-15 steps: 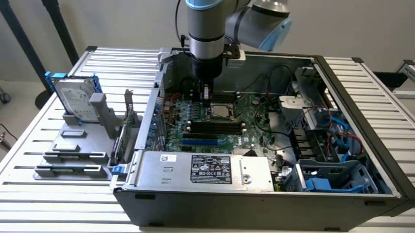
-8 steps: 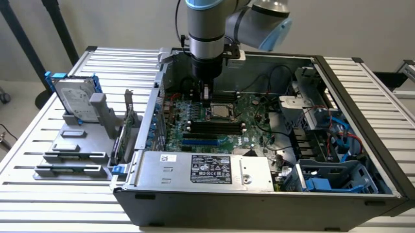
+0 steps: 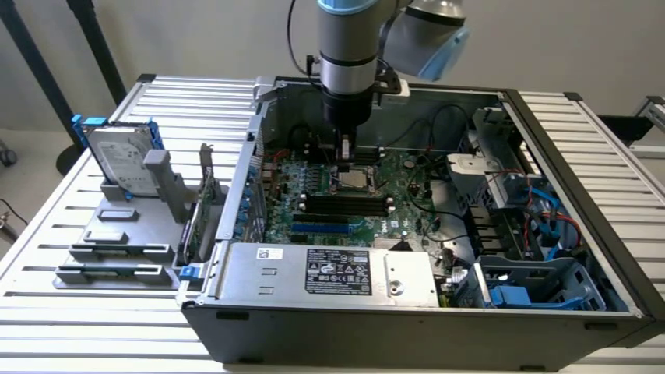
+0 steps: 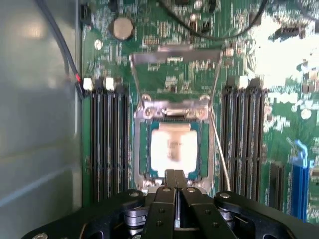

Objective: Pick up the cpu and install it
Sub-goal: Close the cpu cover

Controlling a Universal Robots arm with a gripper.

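The cpu (image 4: 173,149), a small square chip with a bright silver top, lies flat inside the open socket frame (image 4: 144,112) on the green motherboard (image 4: 172,74). In the exterior view the cpu (image 3: 360,178) sits in the middle of the board inside the open computer case (image 3: 416,323). My gripper (image 4: 174,174) hangs just above the chip's near edge, its two black fingers pressed together with nothing between them. Seen in the exterior view, the gripper (image 3: 344,154) points straight down into the case above the socket.
Dark memory slots (image 4: 107,139) flank the socket on both sides, and a thin wire lever (image 4: 219,149) runs beside it. The socket's lid (image 4: 174,56) stands folded open. Outside the case, a grey holder (image 3: 124,234) carries a silver hard drive (image 3: 120,160) with a blue bracket.
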